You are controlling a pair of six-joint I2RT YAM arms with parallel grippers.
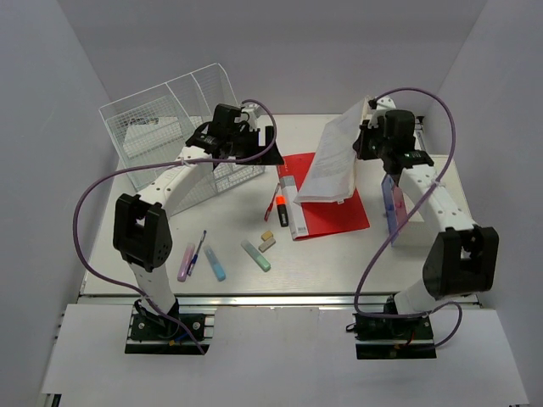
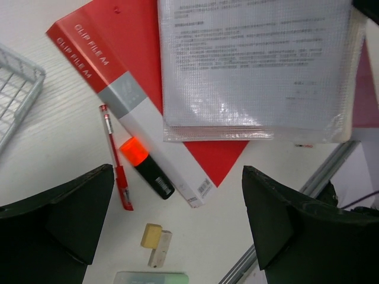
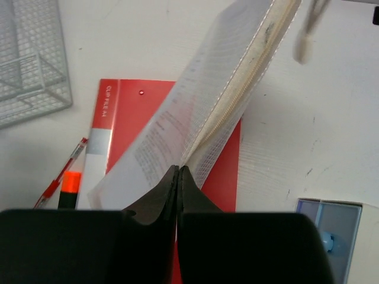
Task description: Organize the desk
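Currently the right end effector [image 3: 179, 171], clamped on the zip pouch [image 3: 225, 100], holds it tilted over the red clip file [image 3: 127, 106] at one o'clock on the counter [image 1: 339, 254]; the left end effector [image 2: 177, 201] gapes empty. Next, probably: file it in the ten-o'clock wire organizer [image 1: 161, 127].

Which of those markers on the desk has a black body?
The orange-tipped marker beside the red folder; the pink marker, blue marker and green marker are pastel throughout.
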